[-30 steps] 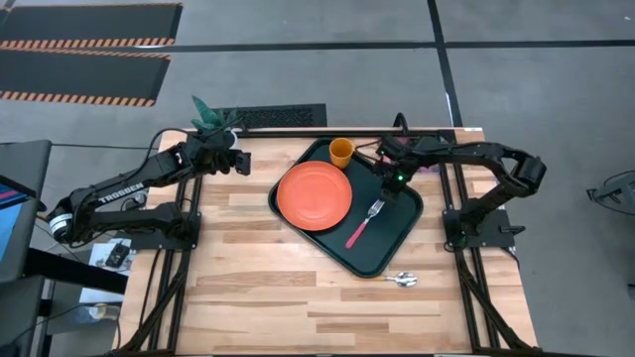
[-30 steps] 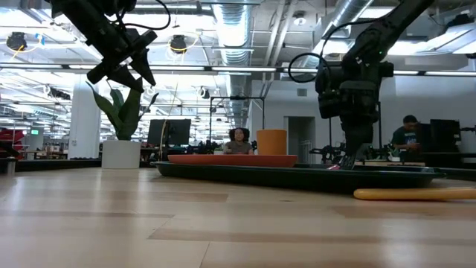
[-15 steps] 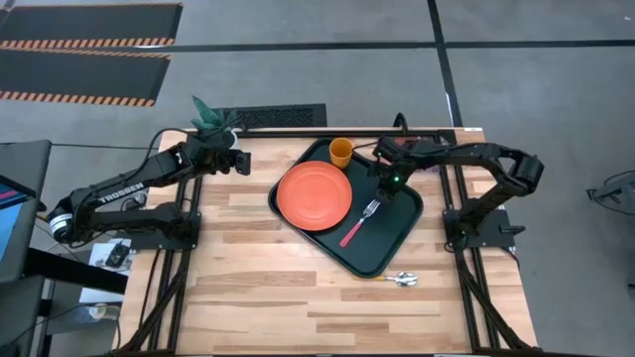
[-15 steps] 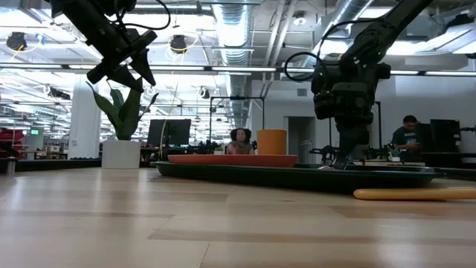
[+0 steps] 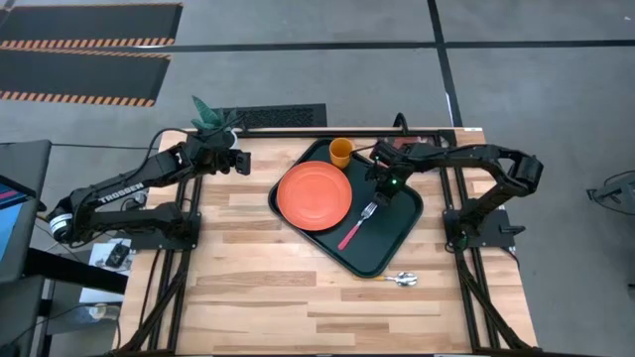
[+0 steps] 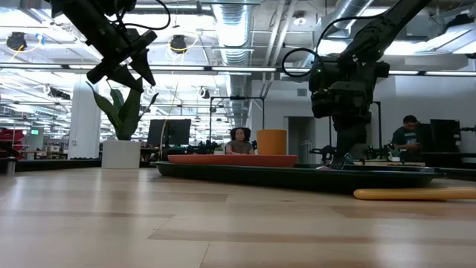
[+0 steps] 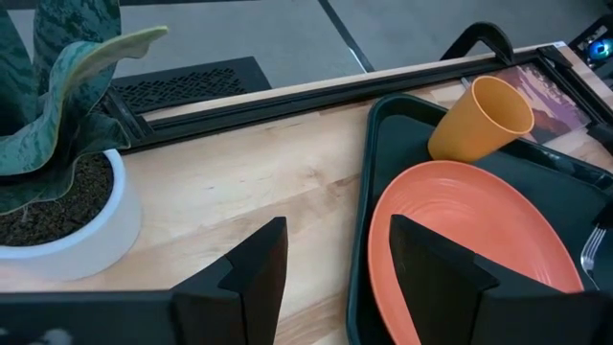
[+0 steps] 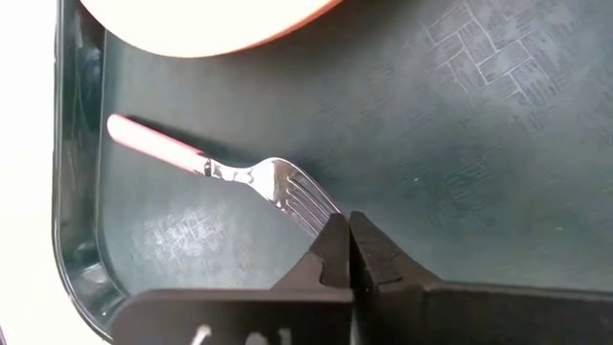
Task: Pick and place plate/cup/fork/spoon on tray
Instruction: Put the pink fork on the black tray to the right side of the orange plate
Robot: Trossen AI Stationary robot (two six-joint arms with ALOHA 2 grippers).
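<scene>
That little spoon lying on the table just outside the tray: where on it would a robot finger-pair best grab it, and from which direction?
Probably the orange-yellow handle, coming straight down from above. The spoon lies flat on the table beside the tray's near edge, so there is no room under it. The handle is long, straight and narrower than the silver bowl; fingers closing across its width should hold it. The right gripper is nearer.

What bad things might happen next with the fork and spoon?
The right gripper is shut, right at the fork tines on the tray; it may knock the fork toward the plate. The spoon lies off the tray, close against its rim, so grabbing it could be awkward.
</scene>
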